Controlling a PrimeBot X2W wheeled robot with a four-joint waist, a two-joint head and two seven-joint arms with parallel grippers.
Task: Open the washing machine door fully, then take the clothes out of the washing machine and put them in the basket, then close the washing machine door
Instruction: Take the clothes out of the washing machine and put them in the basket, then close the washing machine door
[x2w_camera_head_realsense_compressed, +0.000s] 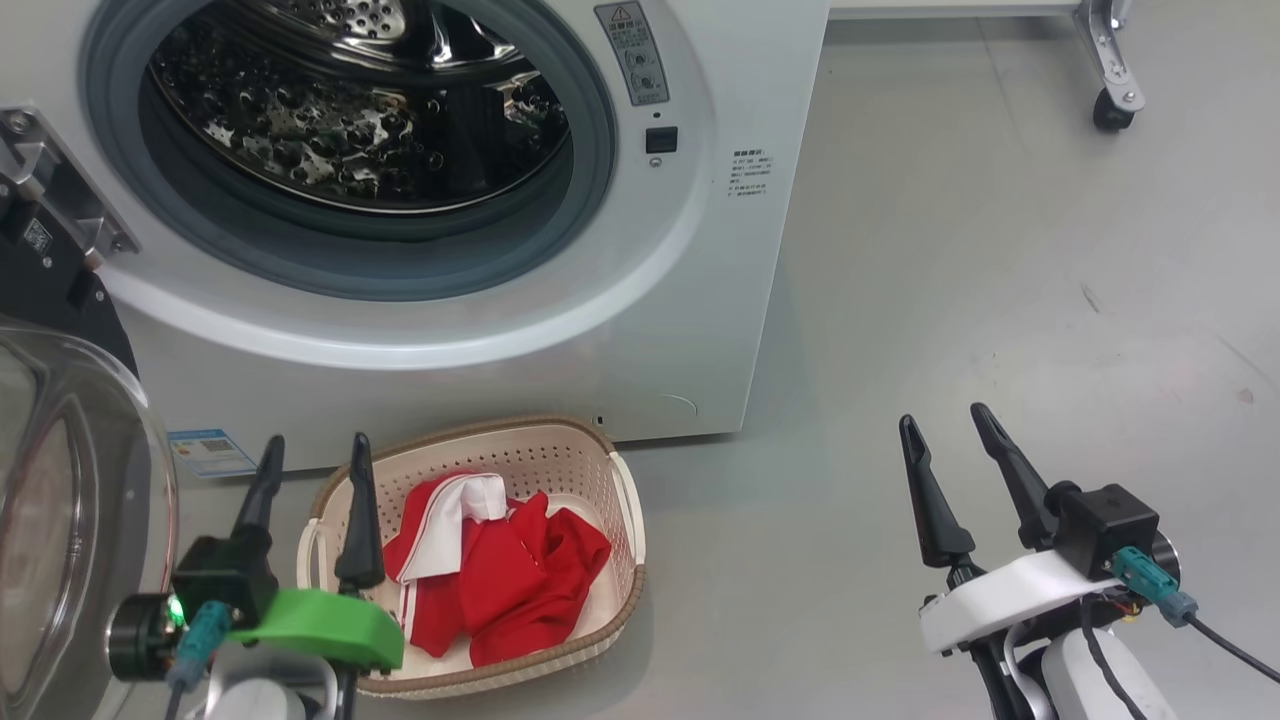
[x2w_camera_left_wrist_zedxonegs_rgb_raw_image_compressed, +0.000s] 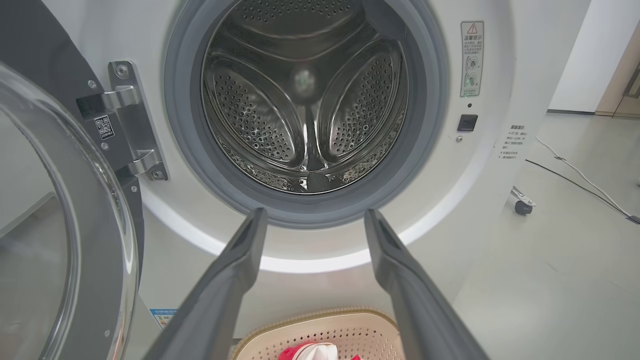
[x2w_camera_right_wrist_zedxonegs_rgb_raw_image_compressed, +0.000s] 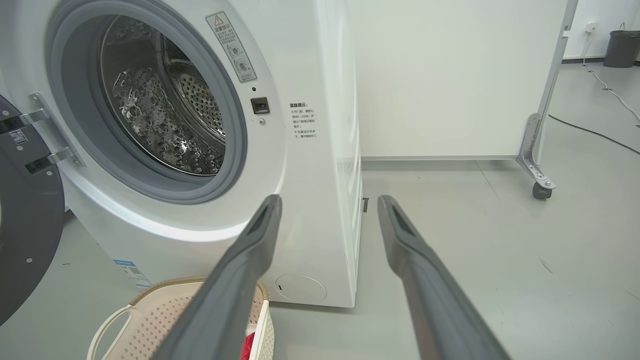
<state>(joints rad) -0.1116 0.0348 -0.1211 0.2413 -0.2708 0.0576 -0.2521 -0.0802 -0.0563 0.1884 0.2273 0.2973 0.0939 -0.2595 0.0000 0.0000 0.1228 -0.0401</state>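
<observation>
On the floor before the washing machine (x2w_camera_head_realsense_compressed: 650, 350), the clothes (x2w_camera_head_realsense_compressed: 520, 590) lie in the basket (x2w_camera_head_realsense_compressed: 570, 465), while the left gripper (x2w_camera_head_realsense_compressed: 316, 440) and right gripper (x2w_camera_head_realsense_compressed: 942, 415) gape wide, empty.

You have bright, even light in all three views. It comes mostly from overhead, because the shadows on the pale grey floor (x2w_camera_head_realsense_compressed: 1000, 300) are soft and stay close to things. The clearest shadow lies beside the big white front-loading washing machine (x2w_camera_head_realsense_compressed: 700, 330). You see strong glints on its perforated steel drum (x2w_camera_head_realsense_compressed: 350, 130) and pale reflections on the bulging clear glass of the round black-rimmed door (x2w_camera_head_realsense_compressed: 70, 520). Both wrist views bend straight lines near the edges, and the long dark fingers (x2w_camera_left_wrist_zedxonegs_rgb_raw_image_compressed: 220, 290) close to the lens look soft.
</observation>
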